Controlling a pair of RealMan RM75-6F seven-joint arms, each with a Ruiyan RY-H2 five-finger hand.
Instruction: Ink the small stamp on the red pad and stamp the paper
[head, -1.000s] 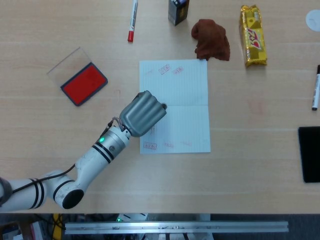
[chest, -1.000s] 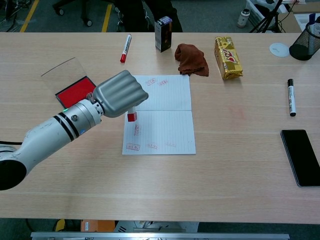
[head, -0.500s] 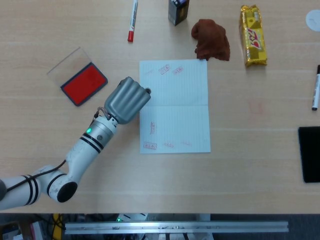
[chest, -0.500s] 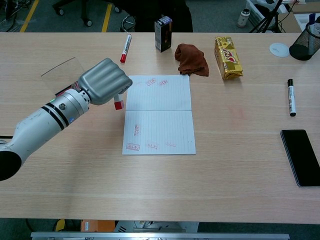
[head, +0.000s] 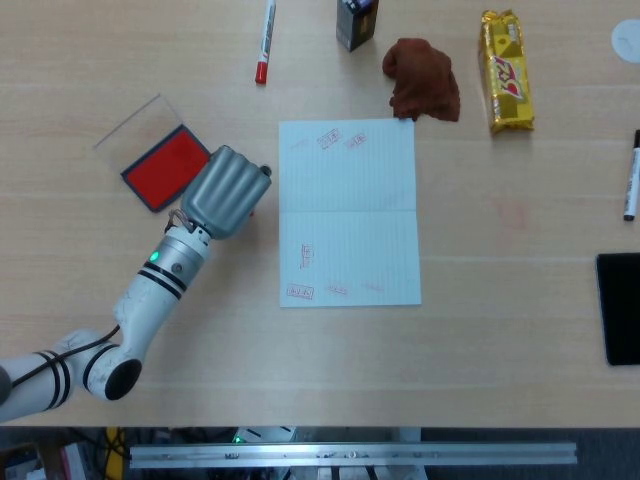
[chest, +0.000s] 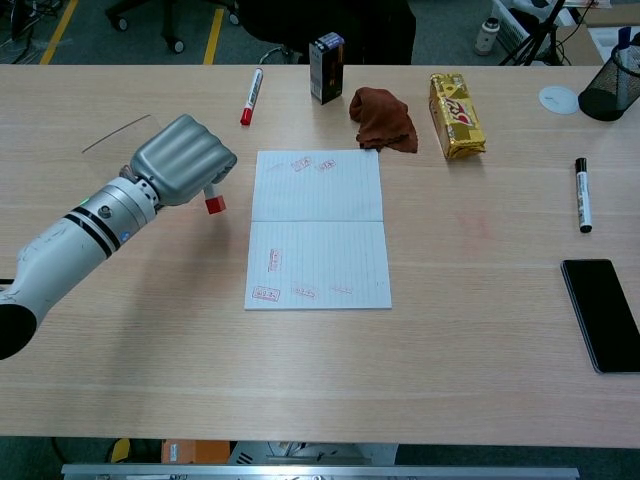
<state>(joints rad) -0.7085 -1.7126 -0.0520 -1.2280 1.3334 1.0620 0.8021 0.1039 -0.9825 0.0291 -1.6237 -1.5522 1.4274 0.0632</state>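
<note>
My left hand (head: 222, 191) (chest: 180, 159) grips the small stamp (chest: 213, 201), whose red base pokes out below the curled fingers in the chest view. The hand hangs above the table between the red ink pad (head: 167, 168) and the left edge of the white lined paper (head: 350, 212) (chest: 320, 232). In the chest view the hand hides the pad. The paper carries several red stamp marks near its top and lower left. My right hand shows in neither view.
A red marker (head: 265, 41) and a dark box (head: 356, 22) lie at the far edge. A brown cloth (head: 423, 78) touches the paper's top right corner, with a yellow packet (head: 505, 70) beside it. A black marker (chest: 581, 194) and phone (chest: 602, 313) lie right.
My left hand has carried the stamp leftwards off the paper, from above its lower left part to beside the ink pad. No new stamp mark shows where the hand was.
</note>
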